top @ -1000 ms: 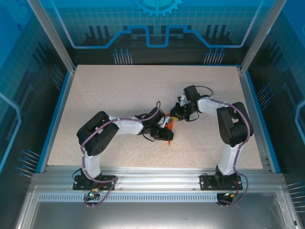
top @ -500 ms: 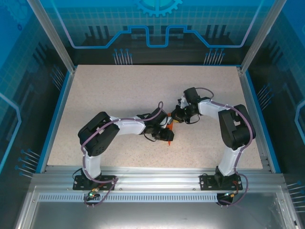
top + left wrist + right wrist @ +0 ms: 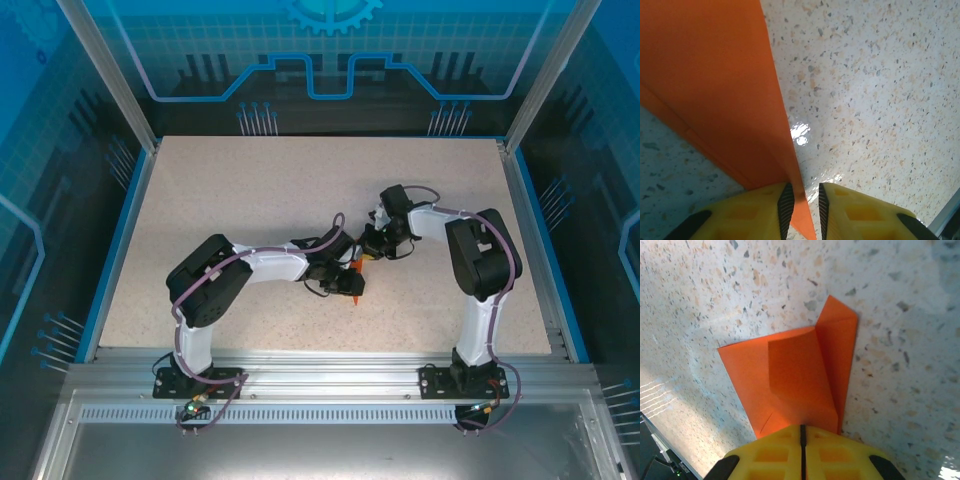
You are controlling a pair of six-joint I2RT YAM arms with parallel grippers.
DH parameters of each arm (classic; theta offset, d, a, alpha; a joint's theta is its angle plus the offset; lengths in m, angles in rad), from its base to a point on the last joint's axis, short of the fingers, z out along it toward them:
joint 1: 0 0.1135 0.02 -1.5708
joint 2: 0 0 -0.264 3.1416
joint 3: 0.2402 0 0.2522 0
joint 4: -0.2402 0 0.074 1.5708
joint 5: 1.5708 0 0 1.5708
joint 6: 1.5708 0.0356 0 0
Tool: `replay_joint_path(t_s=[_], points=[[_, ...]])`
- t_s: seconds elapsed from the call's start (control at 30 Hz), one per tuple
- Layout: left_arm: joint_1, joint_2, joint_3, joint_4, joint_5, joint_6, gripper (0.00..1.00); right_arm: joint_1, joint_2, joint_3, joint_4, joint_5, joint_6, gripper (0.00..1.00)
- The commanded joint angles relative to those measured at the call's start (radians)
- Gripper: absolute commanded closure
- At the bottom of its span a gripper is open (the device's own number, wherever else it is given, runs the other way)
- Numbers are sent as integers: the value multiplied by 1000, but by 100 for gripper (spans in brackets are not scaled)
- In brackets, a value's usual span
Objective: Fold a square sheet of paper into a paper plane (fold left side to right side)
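The paper lies near the middle of the counter, between the two arm tips. It is a thin matte orange-red sheet creased into overlapping layers. From the right wrist it reads as an uneven wedge: a broad lower layer with a sharp left corner, a middle flap whose top edge curls in a soft bend, and a narrower flap on the right rising to a crisp peak. The right tool is closed on the near edge of that stack. Its blocky yellow fingers, moulded with shallow square recesses, meet at a hairline dark seam, and the paper runs in under them. From the left wrist the paper shows as a long plain triangle with straight edges, a fold running as a darker band along its lower left side, tapering to a slim point. That point passes into the left tool, whose ribbed black pads stand a narrow slit apart; whether they pinch the tip or only flank it I cannot tell from this angle. The counter is pale, glossy and speckled grey and tan, with a glare spot just beside the paper's edge. From above, the two dark tools sit close together over the paper, and one orange tip pokes out toward the near side.
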Motion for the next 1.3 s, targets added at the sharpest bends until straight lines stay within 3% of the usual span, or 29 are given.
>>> replay_joint_path(t_s=[0.0, 1.27], points=[[-39, 57, -8, -113, -51, 70, 73, -12, 45, 40, 29, 88, -31, 92], [-59, 76, 32, -161, -65, 106, 75, -133, 231, 353, -56, 138, -117, 92]])
